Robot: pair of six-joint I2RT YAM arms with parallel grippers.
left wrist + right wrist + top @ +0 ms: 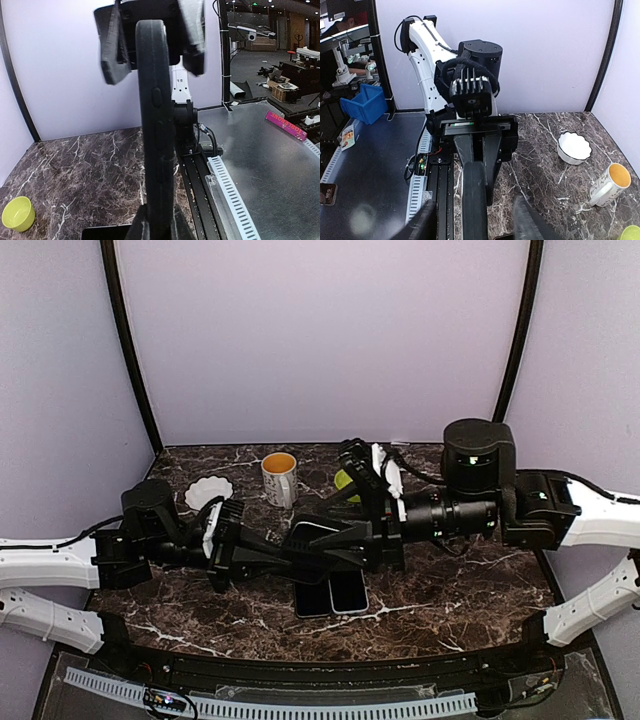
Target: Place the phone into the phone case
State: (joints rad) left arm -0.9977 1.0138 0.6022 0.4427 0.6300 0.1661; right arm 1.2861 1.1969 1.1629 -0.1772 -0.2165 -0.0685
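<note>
Dark marble table [470, 590], lilac walls [320, 340]. Left gripper [157, 225] clamped on black phone case [156, 125], edge-up above centre. Right gripper [475, 222] spread, straddling case, gripping nothing. Phones [332, 594] flat beneath. Insertion apparently still ahead.

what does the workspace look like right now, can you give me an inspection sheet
surface: dark marble table, no spills seen
job's things: black slab held edge-on in the air, case or phone unclear; flat dark slab and light-edged slab lie side by side on the table
clutter: mug, white bowl, yellow-green bowl
grippers: left gripper shut on the black slab; right gripper open, fingers either side of it
cables: black cable by the left arm, no snag seen
surroundings: lilac walls, black frame posts
</note>
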